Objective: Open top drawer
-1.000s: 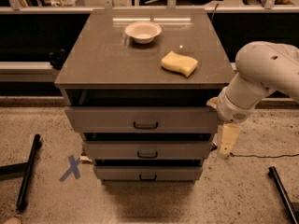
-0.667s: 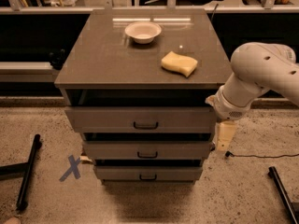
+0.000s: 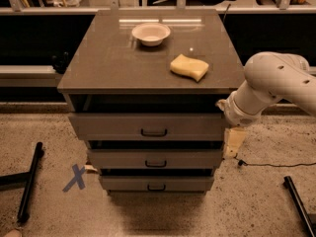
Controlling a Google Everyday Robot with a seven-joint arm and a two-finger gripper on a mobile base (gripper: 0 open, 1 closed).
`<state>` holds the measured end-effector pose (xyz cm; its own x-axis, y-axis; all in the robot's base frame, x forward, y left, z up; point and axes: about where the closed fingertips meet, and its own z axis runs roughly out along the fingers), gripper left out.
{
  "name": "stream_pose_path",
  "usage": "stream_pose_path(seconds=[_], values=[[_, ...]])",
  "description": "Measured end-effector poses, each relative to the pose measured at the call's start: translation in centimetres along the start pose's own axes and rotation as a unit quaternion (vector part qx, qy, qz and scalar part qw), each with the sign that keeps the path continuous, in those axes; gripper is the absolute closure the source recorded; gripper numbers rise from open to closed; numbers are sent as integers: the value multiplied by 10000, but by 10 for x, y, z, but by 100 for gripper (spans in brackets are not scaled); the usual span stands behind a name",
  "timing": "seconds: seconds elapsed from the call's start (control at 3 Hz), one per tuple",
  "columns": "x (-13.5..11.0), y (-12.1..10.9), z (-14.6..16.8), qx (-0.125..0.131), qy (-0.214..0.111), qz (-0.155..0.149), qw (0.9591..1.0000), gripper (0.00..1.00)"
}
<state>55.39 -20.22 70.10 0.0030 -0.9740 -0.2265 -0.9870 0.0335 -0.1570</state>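
The top drawer [image 3: 113, 126] is the widest of three grey-brown fronts on the cabinet, with a small dark loop handle [image 3: 154, 132] at its centre. It stands slightly out, with a dark gap above it under the cabinet top. My gripper [image 3: 234, 142] hangs pointing down from the white arm [image 3: 269, 85], just off the drawer front's right end, beside the cabinet's right side and well to the right of the handle. It holds nothing that I can see.
A white bowl [image 3: 151, 33] and a yellow sponge [image 3: 189, 67] sit on the cabinet top. Two narrower drawers [image 3: 156, 158] lie below. A blue tape X [image 3: 75, 177] and black stand legs [image 3: 29, 181] [image 3: 298, 201] are on the floor. A cable [image 3: 276, 165] runs at the right.
The arm and gripper have shifted slightly left, closer to the cabinet's right side. The drawers, bowl and sponge have not moved.
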Motion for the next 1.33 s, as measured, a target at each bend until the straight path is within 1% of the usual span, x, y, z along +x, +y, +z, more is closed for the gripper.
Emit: stream_pose_path(seconds=[0.33, 0.67, 1.33], values=[[0, 0, 0, 0, 0, 0, 10000, 0], [-1, -1, 5, 23, -94, -180, 9998, 0], [-20, -11, 22, 47, -288, -741, 9968, 0]])
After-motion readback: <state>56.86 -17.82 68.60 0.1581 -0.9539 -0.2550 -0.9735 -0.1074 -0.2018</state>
